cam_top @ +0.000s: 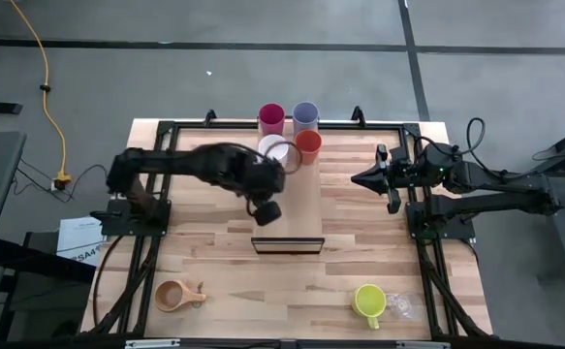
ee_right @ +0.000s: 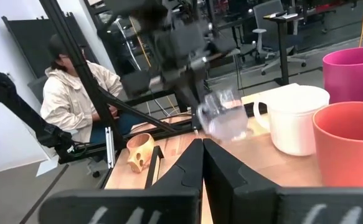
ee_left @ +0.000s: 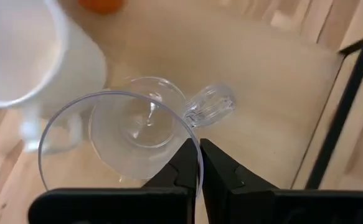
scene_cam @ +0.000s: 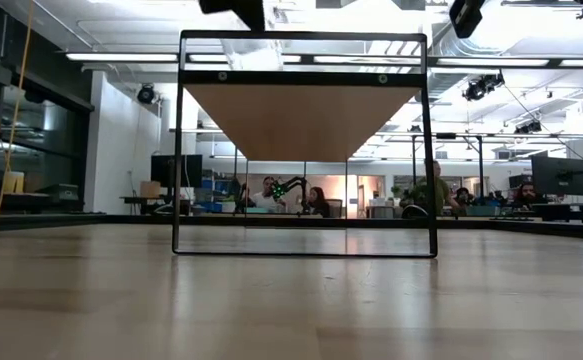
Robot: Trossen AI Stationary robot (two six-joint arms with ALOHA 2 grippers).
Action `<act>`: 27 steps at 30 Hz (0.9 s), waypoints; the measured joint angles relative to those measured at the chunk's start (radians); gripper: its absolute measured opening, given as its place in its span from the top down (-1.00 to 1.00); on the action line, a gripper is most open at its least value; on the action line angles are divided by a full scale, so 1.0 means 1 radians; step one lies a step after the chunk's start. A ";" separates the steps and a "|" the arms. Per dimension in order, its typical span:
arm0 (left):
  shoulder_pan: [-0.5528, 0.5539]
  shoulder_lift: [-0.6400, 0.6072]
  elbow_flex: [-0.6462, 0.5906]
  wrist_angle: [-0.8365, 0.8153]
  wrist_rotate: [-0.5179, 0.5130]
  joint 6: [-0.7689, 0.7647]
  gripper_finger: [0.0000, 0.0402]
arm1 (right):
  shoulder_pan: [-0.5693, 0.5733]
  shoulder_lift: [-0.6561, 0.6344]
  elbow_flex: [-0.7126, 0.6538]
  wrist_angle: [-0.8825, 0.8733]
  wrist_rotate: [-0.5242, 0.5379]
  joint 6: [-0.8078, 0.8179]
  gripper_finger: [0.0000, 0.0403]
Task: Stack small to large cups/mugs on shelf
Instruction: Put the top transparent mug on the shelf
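A clear glass mug (ee_left: 137,124) with a handle (ee_left: 209,106) hangs in my shut left gripper (ee_left: 200,163) over the far part of the shelf (cam_top: 301,208), beside the white mug (cam_top: 273,147). The right wrist view shows the glass mug (ee_right: 225,118) blurred. The red cup (cam_top: 271,118), lavender cup (cam_top: 305,115) and orange cup (cam_top: 308,143) stand on the shelf's far end. My right gripper (cam_top: 358,177) waits shut and empty to the right of the shelf. On the tabletop near the front stand a wooden handled cup (cam_top: 175,295), a yellow mug (cam_top: 368,300) and a clear glass (cam_top: 399,307). My left gripper pinches the glass mug's rim (ee_left: 198,149), one finger inside the mug and one outside, on the side toward the handle. The fingers slant steeply down from above. The mug hangs below them, mouth up, and in the right wrist view seems clear of the shelf top.
The shelf stands on a black frame (scene_cam: 179,150) above the table. The near half of its top (cam_top: 287,228) is bare wood. Black arm mounts stand at the table's left (cam_top: 132,218) and right (cam_top: 437,218). People sit in the room beyond the table.
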 joint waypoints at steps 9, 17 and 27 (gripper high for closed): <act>-0.001 0.061 0.002 0.010 0.018 0.030 1.00 | 0.000 0.000 0.000 -0.007 0.000 0.000 1.00; -0.001 0.061 0.002 0.004 0.033 0.099 0.98 | 0.000 0.000 0.000 -0.006 0.000 0.000 1.00; 0.000 0.061 0.002 -0.017 0.014 0.122 0.76 | 0.000 0.000 0.000 -0.006 0.000 0.018 1.00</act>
